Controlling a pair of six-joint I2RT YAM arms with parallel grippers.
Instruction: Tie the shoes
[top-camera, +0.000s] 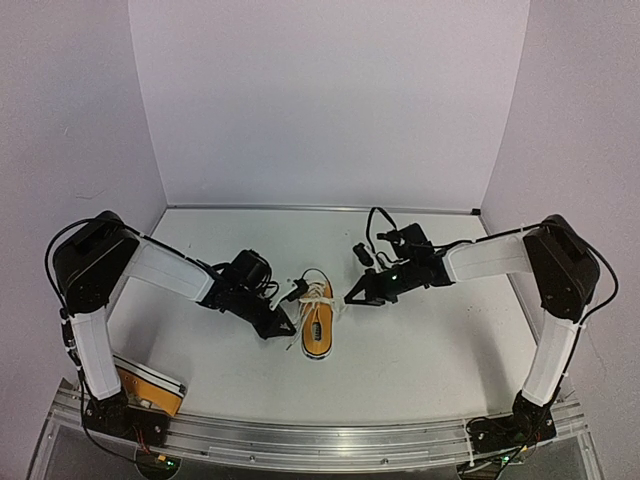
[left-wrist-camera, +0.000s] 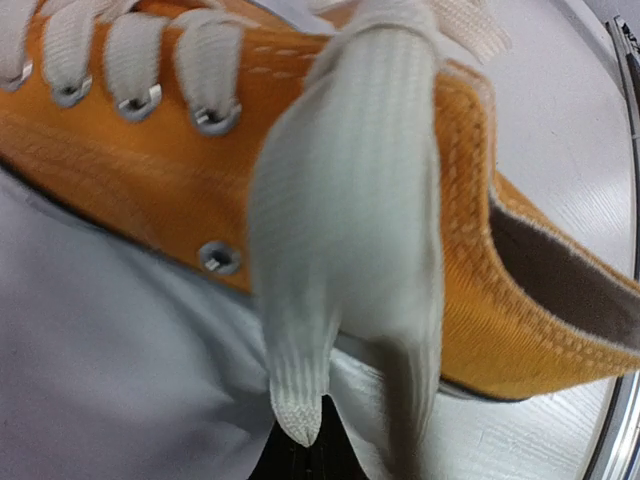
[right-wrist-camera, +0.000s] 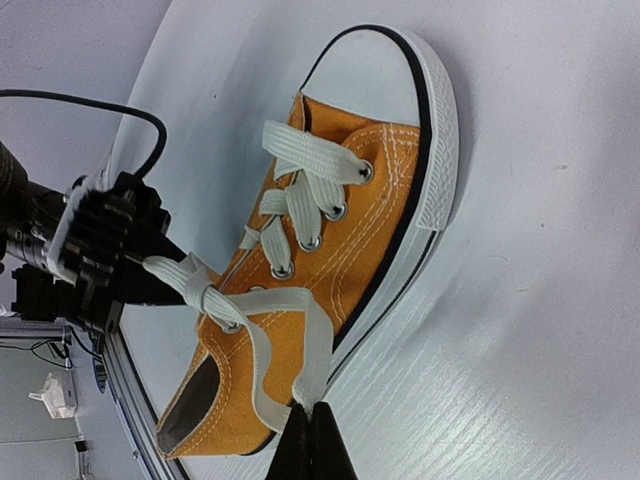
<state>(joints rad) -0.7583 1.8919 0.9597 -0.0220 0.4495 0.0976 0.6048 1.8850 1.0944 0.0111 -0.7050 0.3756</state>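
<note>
Fingers (right-wrist-camera: 296, 452) of the right gripper (top-camera: 349, 299) clench on a flat white lace (right-wrist-camera: 318, 345) at the side of an orange-yellow shoe (top-camera: 318, 322), which stands upright on its white sole in the middle of the table (top-camera: 430, 350), toe cap pointing toward the back wall. Across from it, the left gripper (right-wrist-camera: 155, 268) is likewise pinched shut on the other lace end (right-wrist-camera: 188, 277), drawn out sideways from the top eyelets near the shoe's opening. The two grippers sit just beside the shoe, one on each flank, with the laces stretched out to them from over the tongue. Seen from the left wrist, a blurred band of lace hangs in front of the canvas side and its metal eyelets (left-wrist-camera: 215, 118), running down to a dark shape at the bottom edge of the view; the fingertips themselves cannot be made out there. The second shoe (top-camera: 150, 388) of the pair lies at the near left corner, against the base of the left arm (top-camera: 95, 340) and partly hidden by it, well apart from the one being handled, just behind the metal rail (top-camera: 330, 430)
</note>
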